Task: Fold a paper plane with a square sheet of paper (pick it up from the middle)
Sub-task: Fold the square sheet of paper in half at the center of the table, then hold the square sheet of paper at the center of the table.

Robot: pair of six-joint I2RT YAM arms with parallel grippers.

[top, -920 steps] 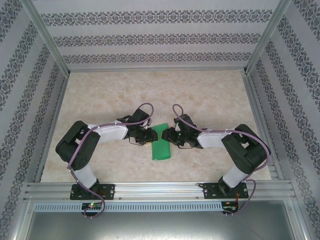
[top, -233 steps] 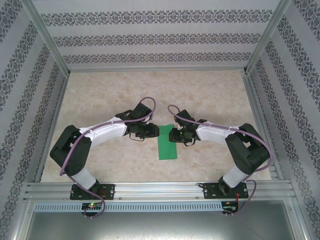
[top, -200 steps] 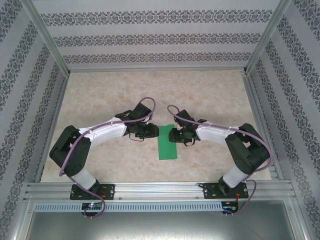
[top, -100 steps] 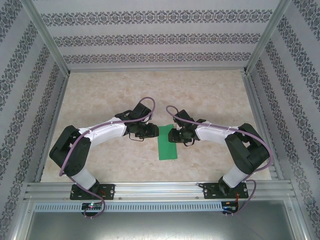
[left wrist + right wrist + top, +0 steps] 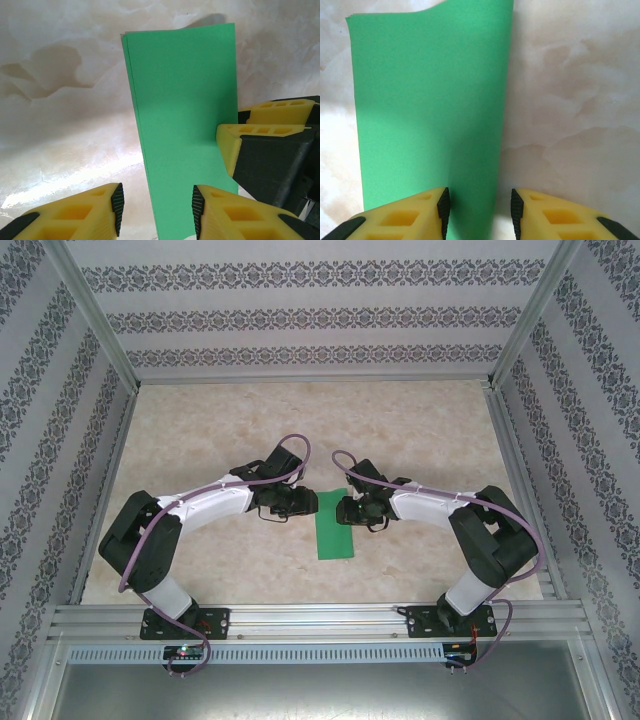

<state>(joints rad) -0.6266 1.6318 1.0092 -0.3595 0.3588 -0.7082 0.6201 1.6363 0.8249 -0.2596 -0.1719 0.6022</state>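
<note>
The green sheet of paper (image 5: 335,525) lies flat on the marble table, folded in half into a narrow rectangle with doubled edges along its left side (image 5: 185,125). My left gripper (image 5: 310,502) hovers at its far left part. It is open, its jaws (image 5: 157,207) straddling the paper's left long edge without touching it. My right gripper (image 5: 343,510) faces it from the right, also open. Its jaws (image 5: 477,210) straddle the right long edge of the paper (image 5: 430,100). In the left wrist view the right gripper's yellow fingers (image 5: 235,145) sit at the paper's right edge.
The marble tabletop (image 5: 420,420) is fenced by aluminium rails (image 5: 310,618) at the front and patterned walls (image 5: 300,320) behind and on both sides. Both arms bend inward, their wrists nearly meeting at the middle.
Several seconds ago the paper stood curled between the grippers; now it lies flat as a folded strip. Over the last second the arms barely moved.
</note>
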